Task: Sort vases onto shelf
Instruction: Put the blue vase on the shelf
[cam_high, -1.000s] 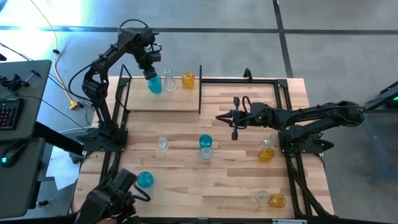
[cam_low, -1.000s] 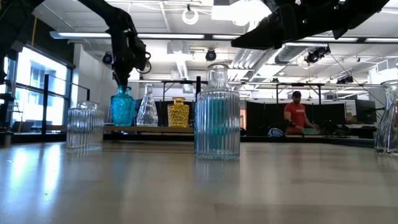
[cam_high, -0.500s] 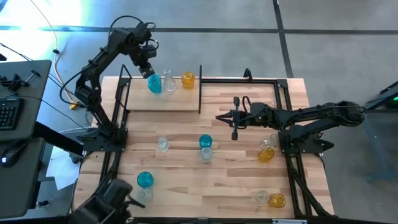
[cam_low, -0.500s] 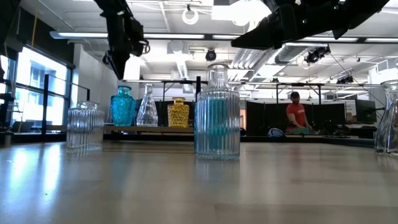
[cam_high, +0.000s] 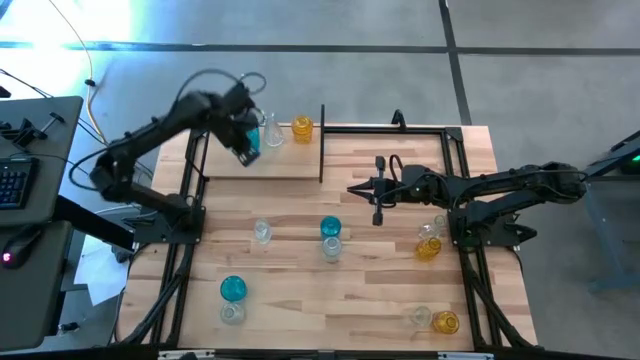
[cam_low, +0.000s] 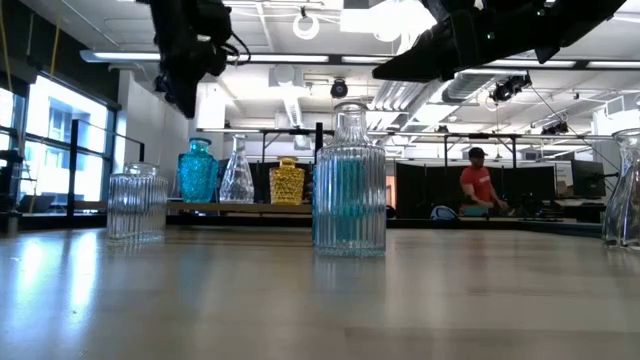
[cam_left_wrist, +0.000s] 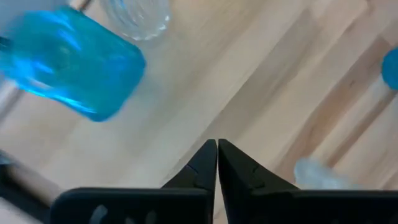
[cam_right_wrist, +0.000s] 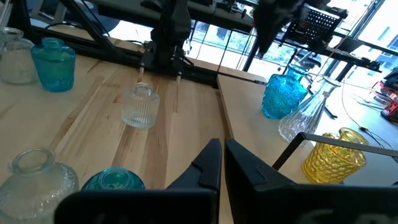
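On the shelf (cam_high: 262, 166), 3 vases stand: teal, clear, amber; left hand (cam_high: 247, 152) closed, empty.

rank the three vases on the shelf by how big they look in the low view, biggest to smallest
1. teal vase and clear vase: about equal height, with the teal one bulkier, so I won't separate them.
2. yellow vase: clearly shortest.

All three stand in one row on the shelf, so camera distance hardly skews this.
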